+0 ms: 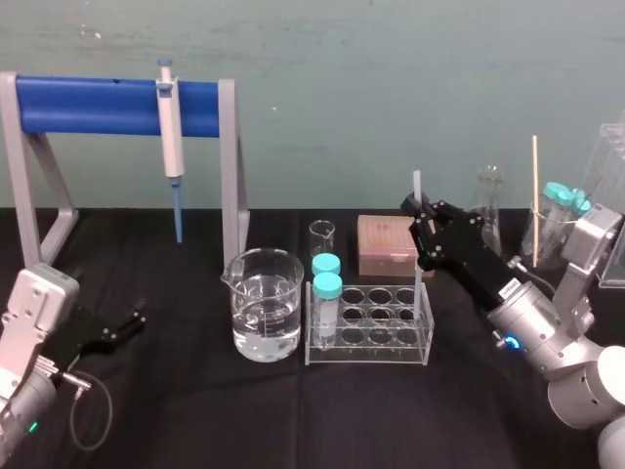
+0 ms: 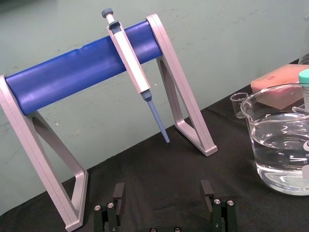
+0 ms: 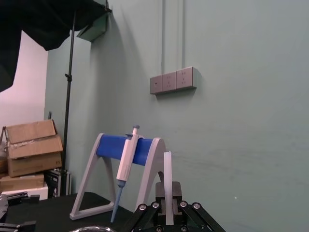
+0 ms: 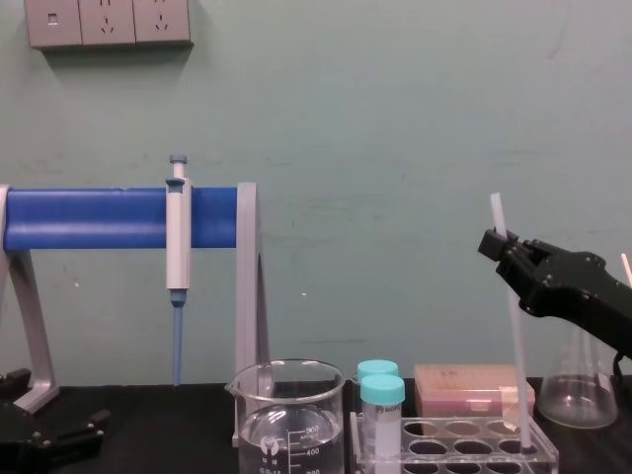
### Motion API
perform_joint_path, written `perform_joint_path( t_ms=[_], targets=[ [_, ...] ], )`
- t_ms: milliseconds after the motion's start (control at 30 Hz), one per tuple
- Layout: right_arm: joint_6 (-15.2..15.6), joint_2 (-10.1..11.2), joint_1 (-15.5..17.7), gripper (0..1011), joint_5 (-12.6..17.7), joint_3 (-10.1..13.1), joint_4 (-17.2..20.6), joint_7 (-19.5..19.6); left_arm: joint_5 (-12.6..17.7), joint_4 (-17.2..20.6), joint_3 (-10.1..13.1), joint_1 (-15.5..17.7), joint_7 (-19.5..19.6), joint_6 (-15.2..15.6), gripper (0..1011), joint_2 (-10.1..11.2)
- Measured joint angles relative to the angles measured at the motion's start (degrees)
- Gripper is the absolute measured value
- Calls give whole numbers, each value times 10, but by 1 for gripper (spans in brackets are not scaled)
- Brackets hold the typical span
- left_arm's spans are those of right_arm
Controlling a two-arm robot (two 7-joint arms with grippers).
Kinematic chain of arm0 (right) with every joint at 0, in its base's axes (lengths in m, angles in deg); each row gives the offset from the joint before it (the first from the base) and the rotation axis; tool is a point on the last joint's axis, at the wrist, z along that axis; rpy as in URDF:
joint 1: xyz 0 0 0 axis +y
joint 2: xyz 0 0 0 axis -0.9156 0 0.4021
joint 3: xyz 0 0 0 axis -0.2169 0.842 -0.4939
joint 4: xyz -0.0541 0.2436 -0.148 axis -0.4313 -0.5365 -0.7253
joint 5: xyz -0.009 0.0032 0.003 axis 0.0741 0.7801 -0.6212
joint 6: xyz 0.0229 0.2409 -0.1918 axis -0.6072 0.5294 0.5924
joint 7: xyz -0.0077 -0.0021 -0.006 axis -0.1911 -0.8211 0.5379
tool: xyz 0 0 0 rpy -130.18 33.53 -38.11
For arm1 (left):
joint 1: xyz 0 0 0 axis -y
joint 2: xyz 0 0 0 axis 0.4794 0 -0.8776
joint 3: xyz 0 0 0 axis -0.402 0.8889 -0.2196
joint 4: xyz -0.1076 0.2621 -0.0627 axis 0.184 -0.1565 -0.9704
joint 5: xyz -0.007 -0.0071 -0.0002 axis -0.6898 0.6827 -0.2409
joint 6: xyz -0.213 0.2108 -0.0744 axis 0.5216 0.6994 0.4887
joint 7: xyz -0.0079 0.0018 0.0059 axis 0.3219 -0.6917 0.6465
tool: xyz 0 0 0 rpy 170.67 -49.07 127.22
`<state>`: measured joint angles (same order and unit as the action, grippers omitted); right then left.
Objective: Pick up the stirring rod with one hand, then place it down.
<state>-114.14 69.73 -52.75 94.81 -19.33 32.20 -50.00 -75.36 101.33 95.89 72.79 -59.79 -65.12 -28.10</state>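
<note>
The stirring rod [image 1: 420, 277] is a thin translucent-white stick standing almost upright. Its lower end reaches into a hole at the right end of the clear test-tube rack [image 1: 371, 337]. My right gripper [image 1: 422, 220] is shut on the rod near its top, reaching in from the right. In the chest view the rod [image 4: 516, 355] runs from the right gripper [image 4: 499, 247] down into the rack [image 4: 454, 439]. The right wrist view shows the rod [image 3: 167, 169] rising between the fingers. My left gripper [image 1: 125, 324] rests open at the table's near left, its fingers [image 2: 118, 193] spread apart and holding nothing.
A beaker of water [image 1: 265, 303] stands left of the rack, which holds two teal-capped tubes [image 1: 326, 293]. A blue-tipped pipette [image 1: 172, 147] hangs on the blue-barred stand [image 1: 107, 107] at back left. A pink box [image 1: 387, 244], a flask [image 1: 488, 210] and a tan stick [image 1: 535, 195] stand behind.
</note>
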Motion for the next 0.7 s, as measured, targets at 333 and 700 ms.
perform_joint_path(
  t_ms=[333,700],
  targets=[
    [-6,-6,-16,78,-6,-7,-37,-4,0,0,0,0,0,0,1000,0],
    [-18,-15,-38,78,-15,-10,-84,-11,0,0,0,0,0,0,1000,0]
  ],
)
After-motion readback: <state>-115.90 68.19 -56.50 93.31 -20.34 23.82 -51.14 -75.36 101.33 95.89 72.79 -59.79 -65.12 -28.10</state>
